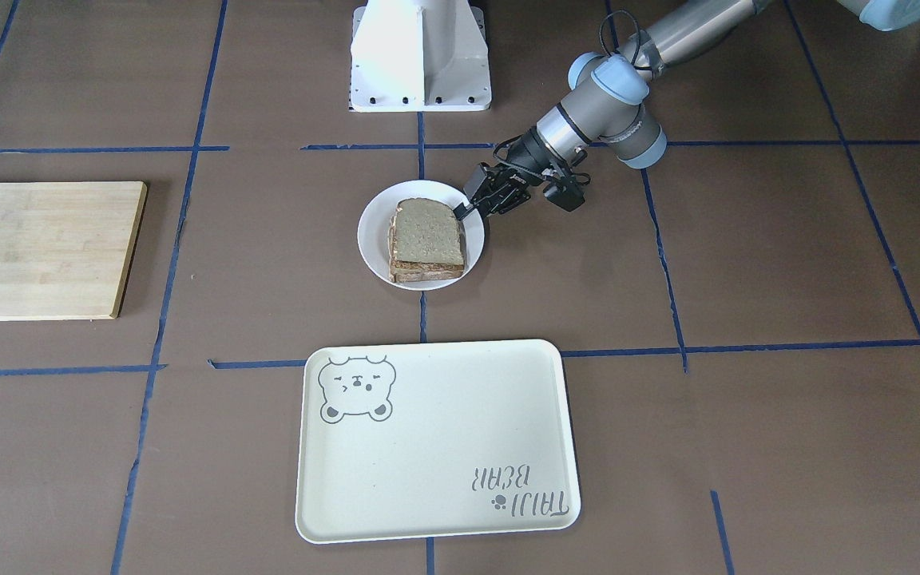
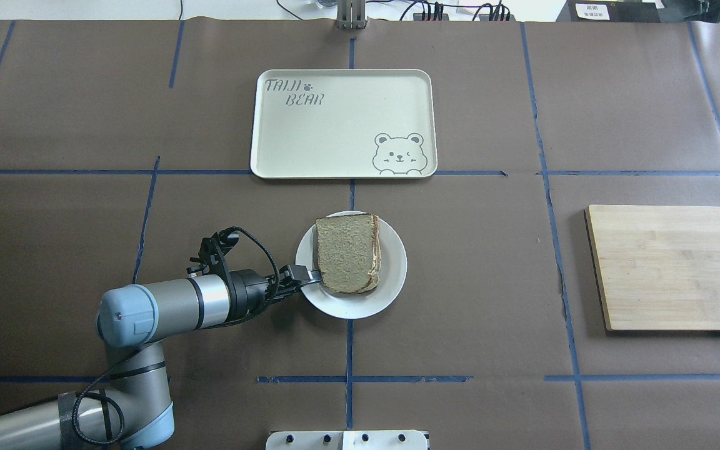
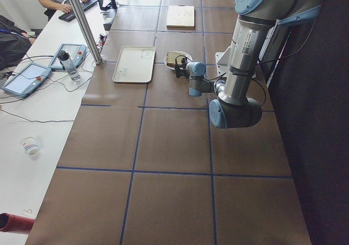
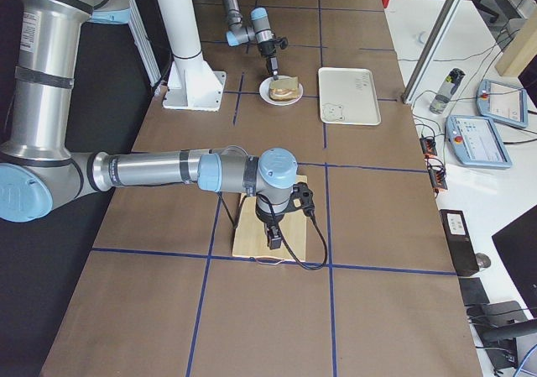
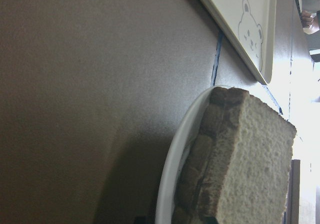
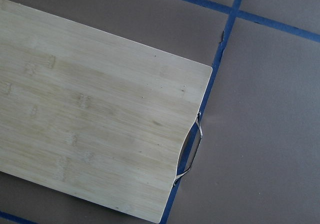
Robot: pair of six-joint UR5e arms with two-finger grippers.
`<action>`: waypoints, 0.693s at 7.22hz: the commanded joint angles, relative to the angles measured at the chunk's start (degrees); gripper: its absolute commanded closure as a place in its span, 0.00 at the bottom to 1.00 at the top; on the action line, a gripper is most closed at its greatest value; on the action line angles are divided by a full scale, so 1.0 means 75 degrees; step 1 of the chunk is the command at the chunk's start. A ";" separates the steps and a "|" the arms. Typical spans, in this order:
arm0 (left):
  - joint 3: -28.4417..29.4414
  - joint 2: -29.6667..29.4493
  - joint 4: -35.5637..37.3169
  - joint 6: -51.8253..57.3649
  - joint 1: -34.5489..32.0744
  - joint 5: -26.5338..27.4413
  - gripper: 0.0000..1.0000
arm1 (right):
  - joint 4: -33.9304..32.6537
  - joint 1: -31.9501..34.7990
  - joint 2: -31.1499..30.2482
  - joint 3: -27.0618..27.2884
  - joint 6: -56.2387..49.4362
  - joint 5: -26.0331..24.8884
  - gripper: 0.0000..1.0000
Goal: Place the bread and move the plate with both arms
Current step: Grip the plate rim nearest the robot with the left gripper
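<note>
The bread (image 1: pixel 426 233) lies flat on top of a stack of slices on the white plate (image 1: pixel 372 231), mid-table; both also show in the overhead view, the bread (image 2: pixel 347 250) on the plate (image 2: pixel 391 275). My left gripper (image 1: pixel 462 210) is low at the plate's rim on the robot's left side, its fingers partly open and closing. The left wrist view shows the plate rim (image 5: pixel 175 154) and bread (image 5: pixel 255 159) close up. My right gripper (image 4: pixel 270 241) hangs over the wooden board; I cannot tell whether it is open or shut.
A cream tray (image 2: pixel 341 125) with a bear drawing lies beyond the plate, away from the robot. A wooden cutting board (image 2: pixel 672 265) lies on the robot's right; its metal handle (image 6: pixel 190 151) shows in the right wrist view. The white pedestal base (image 1: pixel 420 56) stands behind the plate.
</note>
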 commanded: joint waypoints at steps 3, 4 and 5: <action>0.0071 -0.0176 -0.0012 0.0012 0.0007 -0.0001 0.93 | 0.0000 0.0000 0.0000 -0.0077 -0.0013 0.0000 0.00; 0.0048 -0.0177 -0.0023 0.0000 0.0007 -0.0001 0.96 | 0.0000 0.0000 0.0012 -0.0077 -0.0013 0.0000 0.00; 0.0013 -0.0177 -0.0035 0.0000 0.0007 -0.0001 0.98 | 0.0000 0.0000 0.0012 -0.0077 -0.0013 0.0000 0.00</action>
